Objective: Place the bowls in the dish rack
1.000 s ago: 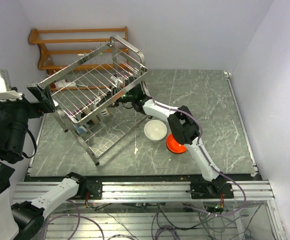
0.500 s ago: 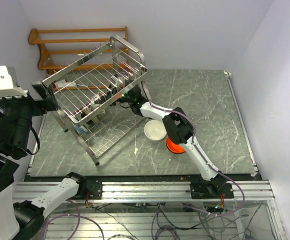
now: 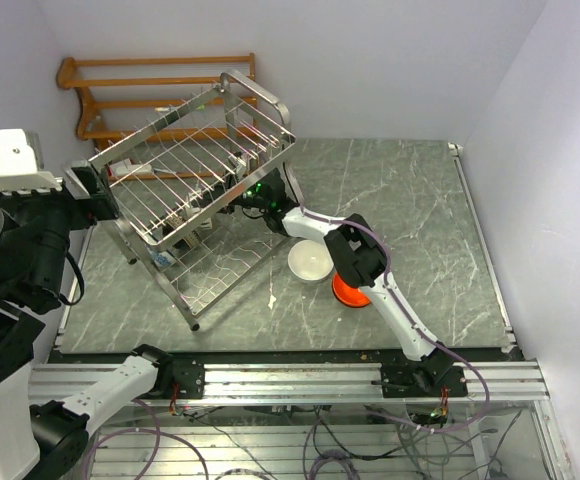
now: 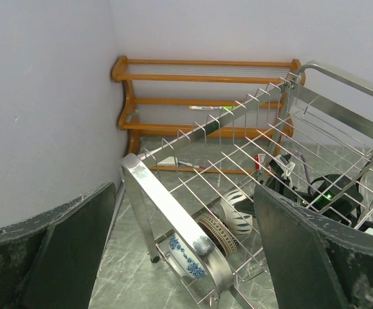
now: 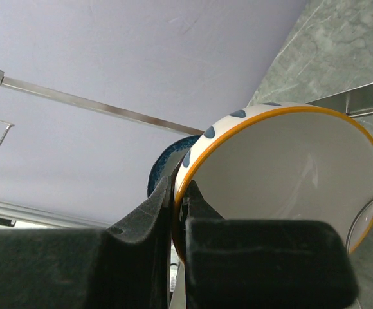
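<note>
The silver wire dish rack [image 3: 185, 170] stands at the table's back left; it also shows in the left wrist view [image 4: 173, 219]. My right gripper [image 3: 254, 197] reaches into its lower tier and is shut on the rim of a white bowl with an orange edge and blue spots [image 5: 289, 167]. The right gripper's own view [image 5: 183, 206] shows a finger on each side of that rim. A brown patterned bowl [image 4: 217, 233] and a blue floral bowl [image 4: 188, 256] stand on edge in the lower tier. My left gripper [image 3: 92, 190] is open, its jaws on either side of the rack's top frame corner. A plain white bowl [image 3: 310, 260] and an orange-red bowl [image 3: 348, 292] sit on the table.
A brown wooden slatted rack [image 3: 160, 95] stands against the back wall behind the silver rack. Walls close in on the left, back and right. My right arm crosses over the orange-red bowl. The table's far right side [image 3: 420, 220] is bare marble.
My left gripper has shifted slightly right and back at the rack's corner. My right arm has shifted only slightly, with the bowl held.
</note>
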`<control>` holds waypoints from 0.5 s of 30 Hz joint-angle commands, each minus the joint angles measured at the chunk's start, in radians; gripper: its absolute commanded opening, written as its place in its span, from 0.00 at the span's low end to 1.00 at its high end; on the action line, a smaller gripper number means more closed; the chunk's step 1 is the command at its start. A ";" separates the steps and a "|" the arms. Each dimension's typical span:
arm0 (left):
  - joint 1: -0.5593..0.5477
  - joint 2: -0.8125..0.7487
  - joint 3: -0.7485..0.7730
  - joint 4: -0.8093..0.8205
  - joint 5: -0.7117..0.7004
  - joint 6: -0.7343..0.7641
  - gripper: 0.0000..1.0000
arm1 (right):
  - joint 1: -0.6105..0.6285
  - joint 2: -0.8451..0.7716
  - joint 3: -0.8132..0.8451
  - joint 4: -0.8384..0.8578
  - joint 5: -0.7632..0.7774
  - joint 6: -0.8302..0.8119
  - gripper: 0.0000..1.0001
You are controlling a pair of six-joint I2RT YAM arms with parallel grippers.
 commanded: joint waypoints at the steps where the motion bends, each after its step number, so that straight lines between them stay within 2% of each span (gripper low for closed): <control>1: -0.005 0.002 -0.007 0.047 -0.019 0.020 0.99 | -0.062 -0.007 -0.027 -0.111 0.041 -0.040 0.00; 4: -0.005 0.003 -0.011 0.054 -0.017 0.026 0.99 | -0.068 -0.017 -0.038 -0.139 0.059 -0.048 0.08; 9: -0.005 0.003 -0.021 0.061 -0.015 0.032 0.99 | -0.081 -0.012 -0.015 -0.163 0.052 -0.071 0.12; 12: -0.005 0.006 -0.018 0.061 -0.011 0.031 0.99 | -0.088 0.031 0.061 -0.160 -0.015 -0.062 0.09; 15: -0.005 0.007 -0.019 0.064 -0.011 0.035 0.99 | -0.090 0.058 0.101 -0.156 -0.072 -0.047 0.11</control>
